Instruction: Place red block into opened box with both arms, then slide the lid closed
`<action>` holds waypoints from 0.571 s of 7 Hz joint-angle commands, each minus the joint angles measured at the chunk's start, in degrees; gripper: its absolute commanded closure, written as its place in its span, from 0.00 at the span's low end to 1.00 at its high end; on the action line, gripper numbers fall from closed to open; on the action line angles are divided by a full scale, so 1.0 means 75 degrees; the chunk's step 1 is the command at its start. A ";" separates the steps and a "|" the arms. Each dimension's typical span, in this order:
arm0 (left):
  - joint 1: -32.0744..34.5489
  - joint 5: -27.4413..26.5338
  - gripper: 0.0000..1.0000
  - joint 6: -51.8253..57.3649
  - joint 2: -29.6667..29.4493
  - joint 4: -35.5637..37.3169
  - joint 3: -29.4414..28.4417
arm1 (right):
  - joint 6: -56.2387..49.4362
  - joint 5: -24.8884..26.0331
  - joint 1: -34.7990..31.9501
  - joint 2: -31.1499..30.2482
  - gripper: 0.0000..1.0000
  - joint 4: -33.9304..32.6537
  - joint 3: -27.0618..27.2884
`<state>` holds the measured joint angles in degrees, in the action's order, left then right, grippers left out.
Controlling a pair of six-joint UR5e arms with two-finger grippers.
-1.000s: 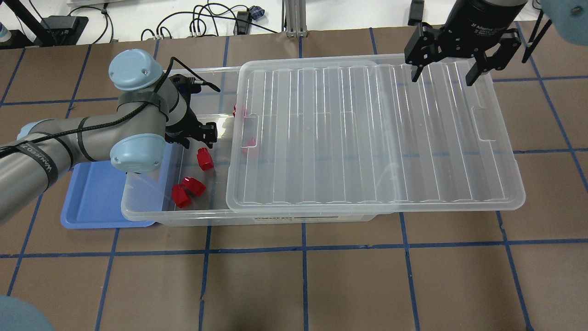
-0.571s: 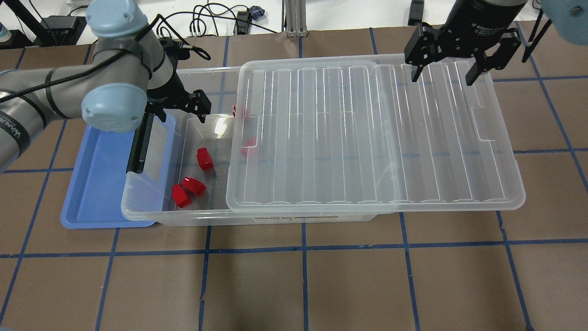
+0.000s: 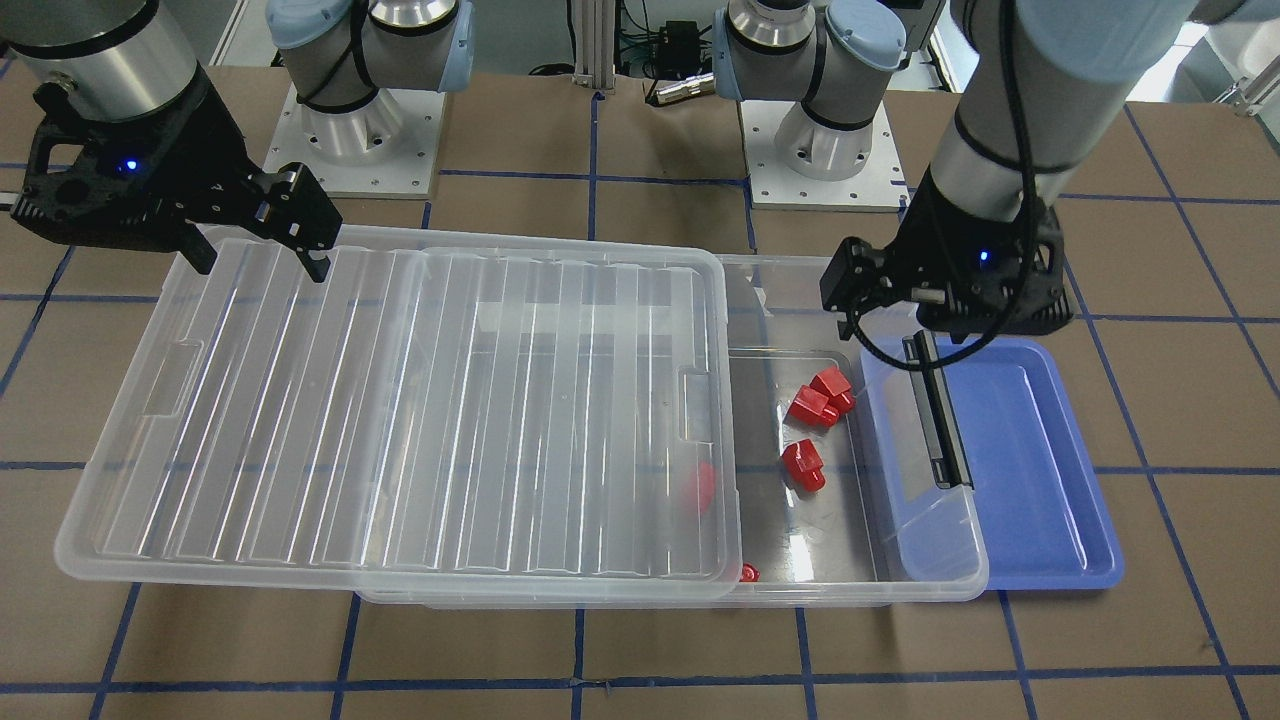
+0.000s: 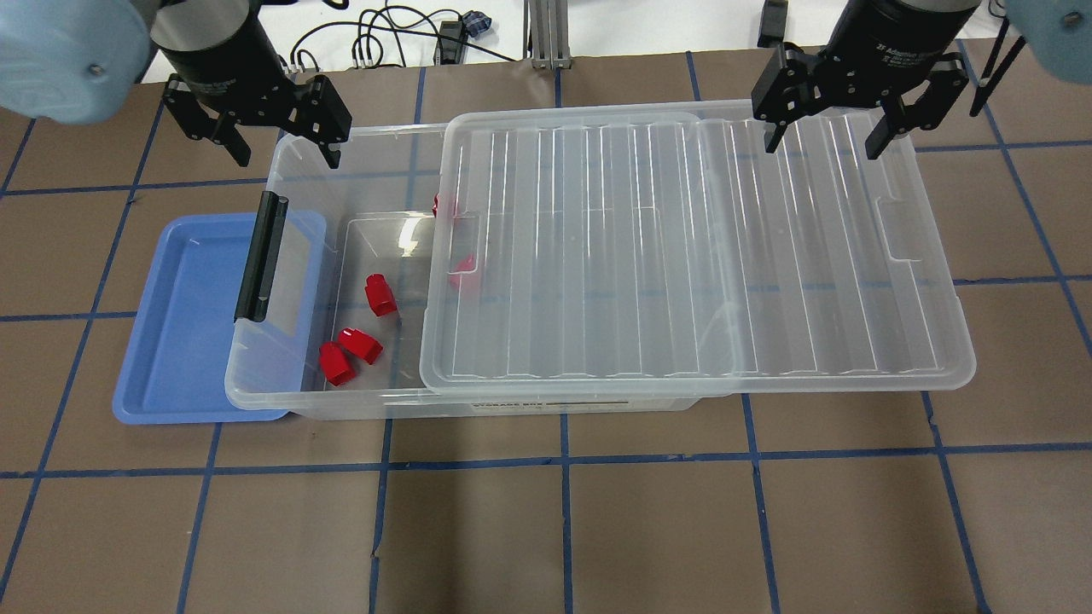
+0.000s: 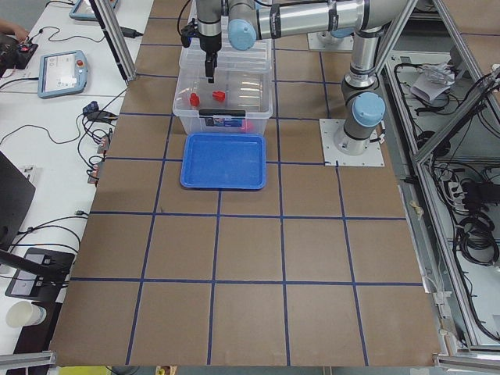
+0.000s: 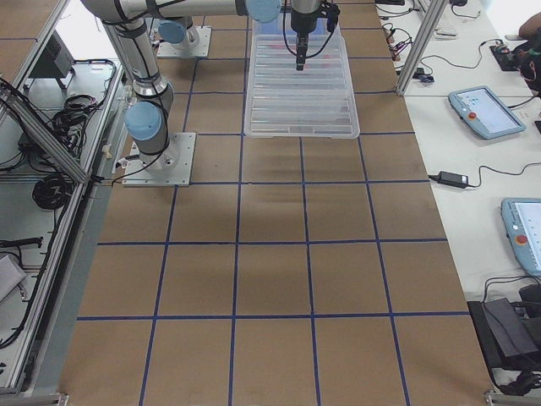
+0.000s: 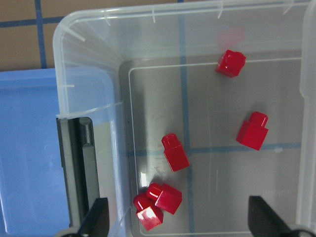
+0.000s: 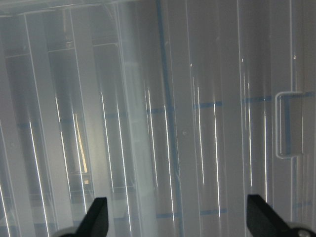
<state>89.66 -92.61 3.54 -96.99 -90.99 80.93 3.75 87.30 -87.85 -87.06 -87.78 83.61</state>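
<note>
Lifted clear of the box (image 4: 281, 396), the left gripper (image 4: 287, 158) now hangs wide and empty, the red blocks lie inside near the latch bar (image 4: 260, 256), so the right gripper (image 4: 821, 147), also spread and empty, should press the lid (image 4: 682, 256) and slide it squarely toward that bar.

Red blocks (image 4: 380, 294) are glossy plastic, the box (image 4: 384, 402) clear shiny plastic, the tray (image 4: 183, 341) smooth blue.
</note>
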 commanded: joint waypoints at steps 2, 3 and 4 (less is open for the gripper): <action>0.0045 0.0090 0.00 0.0414 0.0639 -0.0770 0.0327 | -0.0031 0.0114 -0.0005 -0.0017 0.00 0.0020 -0.0003; 0.0022 -0.0014 0.00 0.0847 0.0639 -0.0689 0.0470 | -0.0020 0.0103 -0.0005 -0.0017 0.00 0.0020 -0.0003; 0.0022 0.0020 0.00 0.0794 0.0477 -0.0618 0.0459 | 0.0003 0.0068 -0.0005 -0.0006 0.00 0.0020 0.0008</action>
<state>89.88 -92.46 8.49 -92.64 -96.11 83.84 3.63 87.96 -87.89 -87.17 -87.64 83.60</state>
